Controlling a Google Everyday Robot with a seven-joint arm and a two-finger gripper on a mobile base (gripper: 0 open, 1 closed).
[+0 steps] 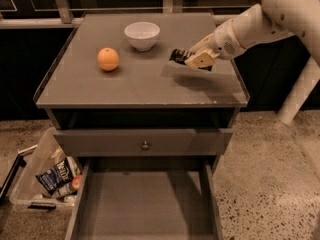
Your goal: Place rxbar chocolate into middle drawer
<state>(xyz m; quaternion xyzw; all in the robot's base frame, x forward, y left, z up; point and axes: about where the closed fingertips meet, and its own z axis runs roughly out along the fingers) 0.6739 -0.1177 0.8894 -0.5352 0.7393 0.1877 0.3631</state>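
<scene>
From where I stood, the gripper [193, 58] hung over the right side of the desk [135, 86]. Its fingers [201, 60] were clenched on the bar [176, 54], which seemed lifted just off the top. I judged the pick-up done, while the carry down to the open drawer [145, 204], well below with a bare floor, and the release there were not yet done. Most of the bar was hidden behind the fingers, with only the two dark ends showing, and the drawer's front was cut off by the lower edge of the view.
</scene>
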